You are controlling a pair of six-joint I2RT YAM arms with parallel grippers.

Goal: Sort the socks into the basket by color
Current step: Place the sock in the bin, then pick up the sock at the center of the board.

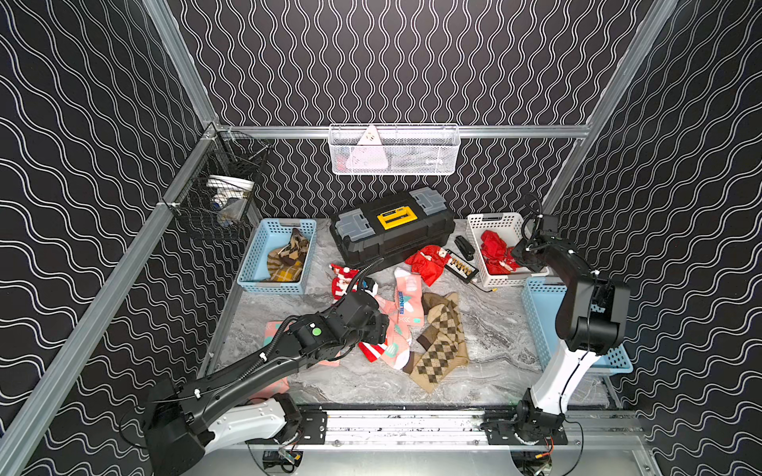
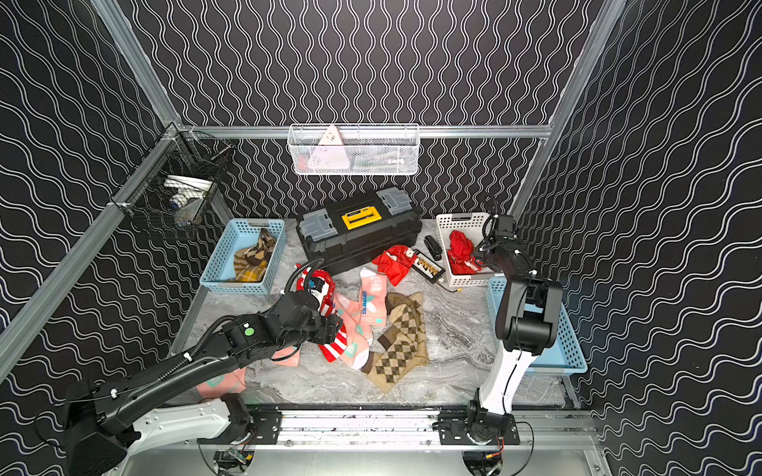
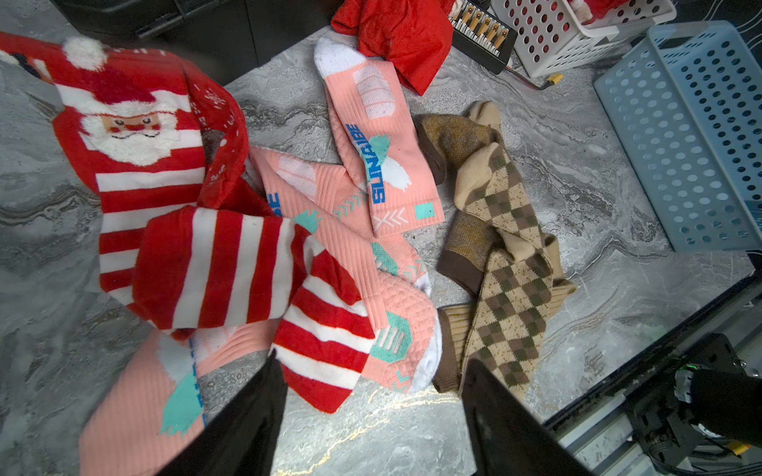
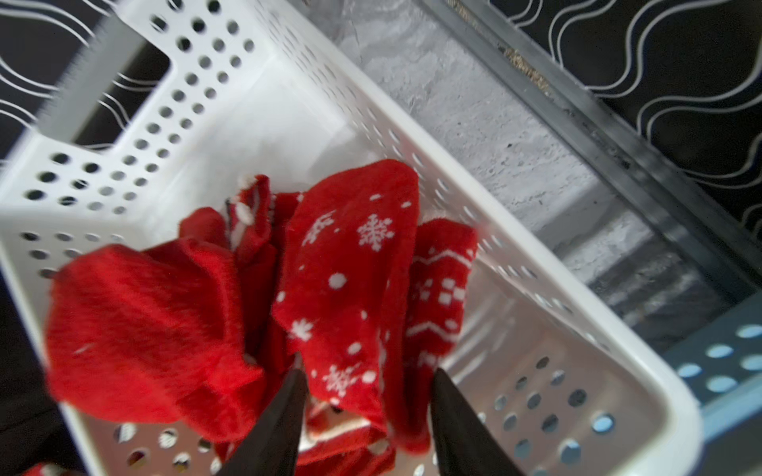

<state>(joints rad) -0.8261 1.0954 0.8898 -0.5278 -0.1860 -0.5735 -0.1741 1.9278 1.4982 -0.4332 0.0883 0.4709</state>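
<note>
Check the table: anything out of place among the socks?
Yes. A black stapler and a black connector strip lie beside the white basket; neither is a sock, and a loose red sock touches the strip.

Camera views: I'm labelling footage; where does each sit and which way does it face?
Both top views: high over the arms' bases, looking down on the table; both arms show.
Left wrist: above the sock pile, facing down; open left gripper shows.
Right wrist: over the white basket, facing its red socks; open right gripper shows.
Shared: the white basket, in all.
</note>
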